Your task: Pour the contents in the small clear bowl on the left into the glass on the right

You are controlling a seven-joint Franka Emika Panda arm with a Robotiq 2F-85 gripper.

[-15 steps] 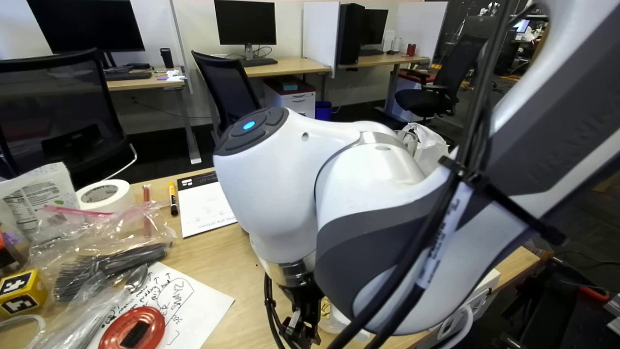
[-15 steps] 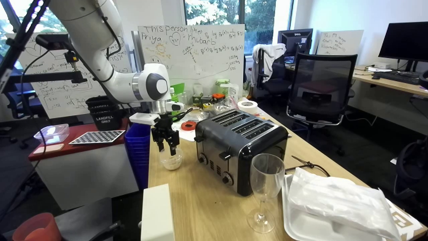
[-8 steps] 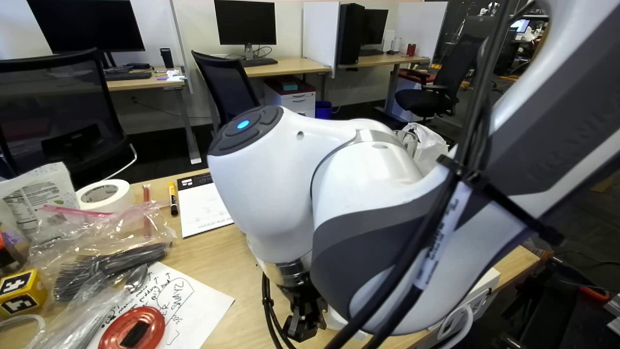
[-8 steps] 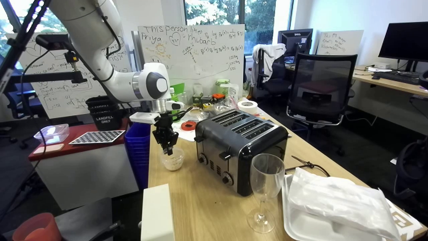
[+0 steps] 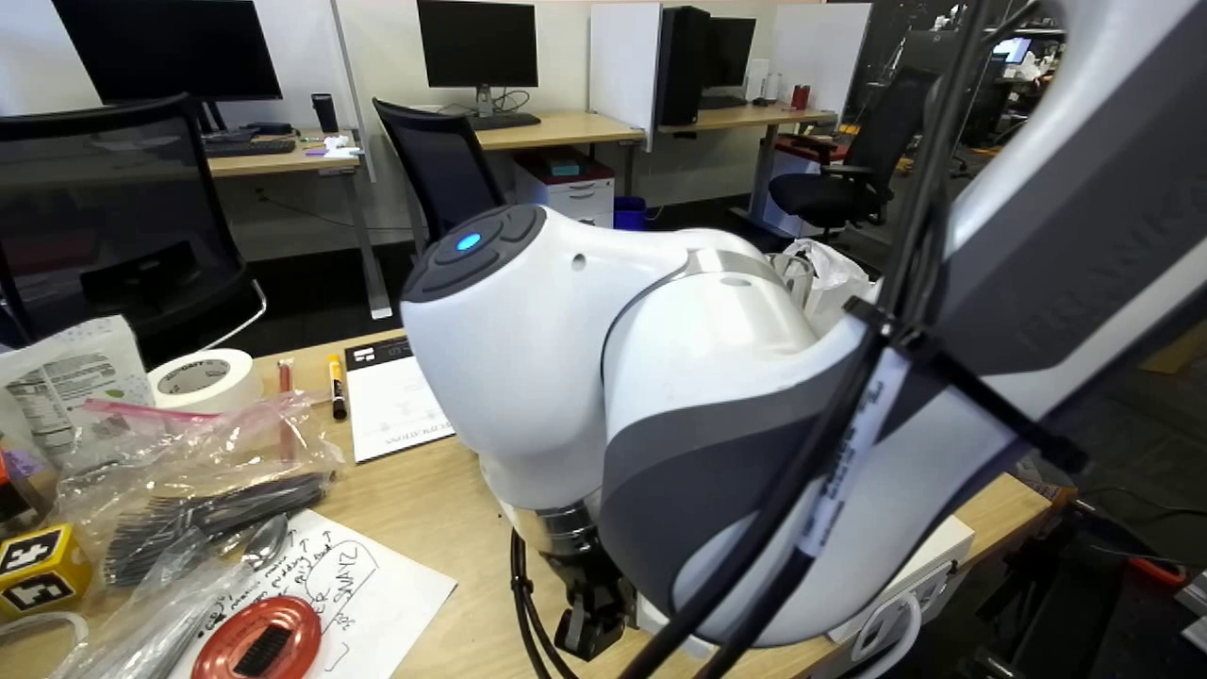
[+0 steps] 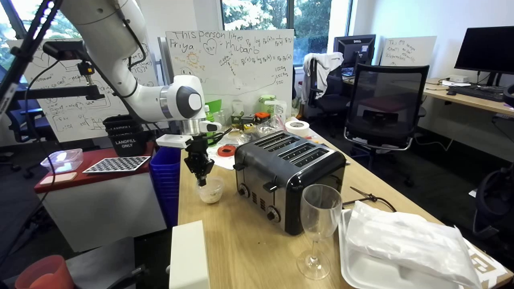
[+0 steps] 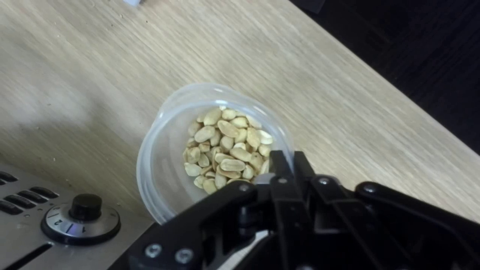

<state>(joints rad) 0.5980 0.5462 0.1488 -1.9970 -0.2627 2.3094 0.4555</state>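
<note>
"Starting from the toaster [image 6: 287,172], where is the small clear bowl [image 7: 165,165] found?"

"On the dial side, close to a numbered dial [image 7: 85,208]. It is still rested on the table."

"How is the gripper [image 7: 290,159] set?"

"Its fingers [image 7: 279,163] are pressed in on the bowl's rim, which is pinched on the side away from the toaster."

"And the contents [image 7: 232,165]?"

"Pale yellowish nuts are held in the bowl, with bare wall shown toward the toaster."

"Where is the glass [image 6: 320,218] placed?"

"It is a stemmed one, stood upright just beside the toaster's black end, well apart from the bowl. Off the same end a white tray [image 6: 371,263] is set, with a plastic-wrapped packet [image 6: 405,241] laid on it."

"What else is seen around the toaster?"

"A white box [image 6: 188,253] is placed off the dial side, table being left between. Past the end opposite the glass, a roll of white tape [image 6: 297,132] and a round red object [image 6: 227,150] are seen."
</note>
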